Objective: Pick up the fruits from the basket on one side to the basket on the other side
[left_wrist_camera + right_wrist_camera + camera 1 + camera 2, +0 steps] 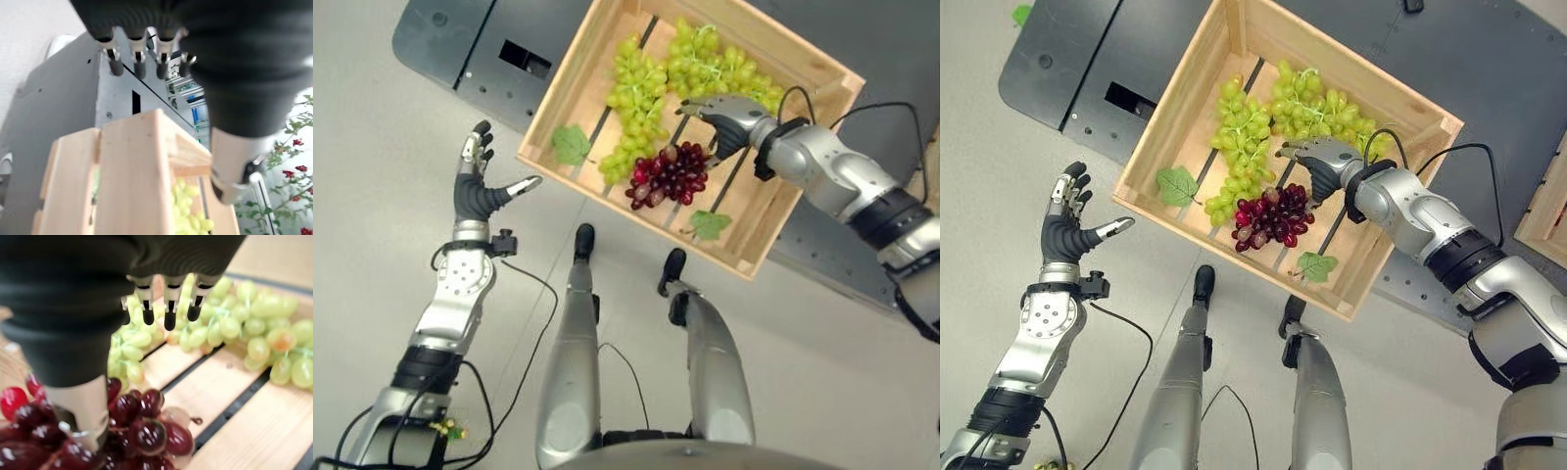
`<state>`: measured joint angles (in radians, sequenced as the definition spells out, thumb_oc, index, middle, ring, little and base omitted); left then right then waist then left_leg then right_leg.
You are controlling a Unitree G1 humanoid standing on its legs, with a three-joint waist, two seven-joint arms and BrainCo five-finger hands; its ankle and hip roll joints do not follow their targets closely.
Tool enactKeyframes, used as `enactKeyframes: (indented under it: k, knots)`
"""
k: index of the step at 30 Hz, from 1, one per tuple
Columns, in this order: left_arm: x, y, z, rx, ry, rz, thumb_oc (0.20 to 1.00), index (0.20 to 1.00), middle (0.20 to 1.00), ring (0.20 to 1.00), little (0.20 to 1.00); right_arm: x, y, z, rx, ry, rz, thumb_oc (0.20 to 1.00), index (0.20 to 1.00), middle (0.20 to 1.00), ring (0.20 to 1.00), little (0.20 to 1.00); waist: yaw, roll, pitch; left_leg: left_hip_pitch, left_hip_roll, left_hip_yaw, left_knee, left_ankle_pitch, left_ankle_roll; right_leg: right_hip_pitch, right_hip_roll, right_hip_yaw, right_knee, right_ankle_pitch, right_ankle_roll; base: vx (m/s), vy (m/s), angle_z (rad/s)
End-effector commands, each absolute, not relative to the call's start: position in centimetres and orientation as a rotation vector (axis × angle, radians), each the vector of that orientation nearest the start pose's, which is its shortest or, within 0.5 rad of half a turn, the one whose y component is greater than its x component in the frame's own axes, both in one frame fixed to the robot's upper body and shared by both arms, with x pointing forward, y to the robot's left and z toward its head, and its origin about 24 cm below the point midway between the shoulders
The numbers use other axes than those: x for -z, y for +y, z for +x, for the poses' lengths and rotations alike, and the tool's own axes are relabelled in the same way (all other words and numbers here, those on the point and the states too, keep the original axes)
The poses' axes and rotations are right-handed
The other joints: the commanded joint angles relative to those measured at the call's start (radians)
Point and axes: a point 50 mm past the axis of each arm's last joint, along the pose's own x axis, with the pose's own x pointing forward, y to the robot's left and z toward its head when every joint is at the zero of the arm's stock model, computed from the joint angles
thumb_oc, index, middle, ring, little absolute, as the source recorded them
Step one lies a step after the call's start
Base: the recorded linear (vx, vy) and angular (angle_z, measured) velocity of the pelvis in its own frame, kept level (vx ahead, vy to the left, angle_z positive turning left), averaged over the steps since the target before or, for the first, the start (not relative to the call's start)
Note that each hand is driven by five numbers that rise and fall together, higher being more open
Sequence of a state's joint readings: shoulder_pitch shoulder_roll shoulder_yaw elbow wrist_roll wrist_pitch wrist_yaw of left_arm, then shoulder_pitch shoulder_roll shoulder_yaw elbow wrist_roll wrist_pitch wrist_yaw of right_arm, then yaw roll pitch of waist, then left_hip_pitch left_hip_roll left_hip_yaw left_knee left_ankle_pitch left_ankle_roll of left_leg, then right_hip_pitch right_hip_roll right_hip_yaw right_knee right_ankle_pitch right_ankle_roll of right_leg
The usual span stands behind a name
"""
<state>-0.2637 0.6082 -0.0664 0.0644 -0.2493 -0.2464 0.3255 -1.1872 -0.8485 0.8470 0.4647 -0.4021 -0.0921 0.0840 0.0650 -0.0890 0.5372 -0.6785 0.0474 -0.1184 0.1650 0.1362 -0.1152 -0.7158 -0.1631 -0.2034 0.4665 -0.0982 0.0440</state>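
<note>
- The right hand [1317, 162] hangs inside the wooden crate [1185, 98], fingers loosely spread and holding nothing, thumb dipped toward the fruit
- The red grapes [1271, 217] lie just below that hand, at about 7 o'clock from its palm in the right eye view; in the right wrist view the thumb [80, 406] sits against or right over the red bunch [142, 426], though contact cannot be confirmed
- The red bunch runs roughly from 8 o'clock to 2 o'clock across the crate's slats, its upper end nearest the hand
- Two bunches of green grapes [1239, 147] fill the crate beyond: one strung from 12 to 6 o'clock beside the red, the other [1322, 108] lying at 12 o'clock from the right hand
- Two green leaves [1175, 184] rest on the slats, one near the crate's 9 o'clock corner, one [1315, 264] near its 5 o'clock edge
- The left hand [1067, 230] hovers just outside the crate at 9 o'clock, fingers straight and spread, empty
- The right hand is plainly the nearer one, and the red bunch looks like its likely target; a short drop toward 7 o'clock would bring the fingers around it
- A second crate's edge [1547, 206] shows at 3 o'clock, the probable destination
</note>
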Motion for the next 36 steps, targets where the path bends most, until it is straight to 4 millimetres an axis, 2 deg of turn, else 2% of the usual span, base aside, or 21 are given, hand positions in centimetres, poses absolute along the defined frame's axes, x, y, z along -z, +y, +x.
enactKeyframes:
  k: [1, 11, 14, 19, 29, 36]
  knots:
    - [-17.8, 23.8, 28.7, -0.226, -0.605, 0.300, 1.000, 1.000, 1.000, 1.000, 1.000, -28.3, -15.4, 38.3, -0.201, -0.517, -1.705, 1.000, 1.000, 1.000, 1.000, 1.000, -0.016, -0.014, -0.017, 0.039, -0.028, 0.003, 0.081, -0.130, 0.043, -0.004, -0.018, 0.005, -0.074, 0.066, 0.091, 0.00, 0.000, 0.00]
    - [-18.0, 23.4, 29.2, -0.238, -0.612, 0.302, 1.000, 1.000, 1.000, 1.000, 1.000, -26.5, -15.2, 38.9, -0.281, -0.396, -1.685, 1.000, 1.000, 1.000, 1.000, 1.000, -0.029, -0.023, -0.017, 0.024, -0.026, -0.008, 0.063, -0.126, 0.041, -0.031, -0.020, -0.002, -0.069, 0.059, 0.088, 0.00, -0.005, 0.01]
    - [-17.9, 23.5, 29.2, -0.243, -0.608, 0.312, 1.000, 1.000, 1.000, 1.000, 1.000, -25.4, -15.2, 39.0, -0.316, -0.357, -1.672, 1.000, 1.000, 1.000, 1.000, 1.000, -0.031, -0.025, -0.017, 0.041, -0.022, -0.009, 0.048, -0.128, 0.039, -0.024, -0.019, -0.004, -0.069, 0.051, 0.090, 0.00, 0.000, 0.00]
    - [-17.8, 23.6, 29.2, -0.252, -0.604, 0.309, 1.000, 1.000, 1.000, 1.000, 1.000, -24.9, -15.2, 39.1, -0.327, -0.334, -1.659, 1.000, 1.000, 1.000, 1.000, 1.000, -0.031, -0.027, -0.017, 0.037, -0.018, -0.009, 0.040, -0.120, 0.039, -0.032, -0.017, -0.006, -0.073, 0.060, 0.089, 0.00, 0.000, 0.00]
    - [-17.9, 23.3, 29.4, -0.240, -0.603, 0.308, 1.000, 1.000, 1.000, 1.000, 1.000, -22.3, -12.5, 38.1, -0.535, -0.318, -1.651, 1.000, 1.000, 1.000, 1.000, 1.000, -0.037, -0.045, -0.017, 0.045, -0.009, -0.011, 0.022, -0.118, 0.039, -0.027, -0.013, -0.009, -0.088, 0.064, 0.092, 0.01, -0.003, 0.00]
    - [-18.3, 23.3, 29.5, -0.239, -0.614, 0.307, 1.000, 1.000, 1.000, 1.000, 1.000, -20.6, -11.0, 37.5, -0.642, -0.297, -1.575, 1.000, 1.000, 1.000, 1.000, 1.000, -0.032, -0.060, -0.017, 0.057, 0.002, -0.018, 0.001, -0.110, 0.038, -0.021, -0.008, -0.019, -0.093, 0.065, 0.095, 0.01, -0.002, 0.00]
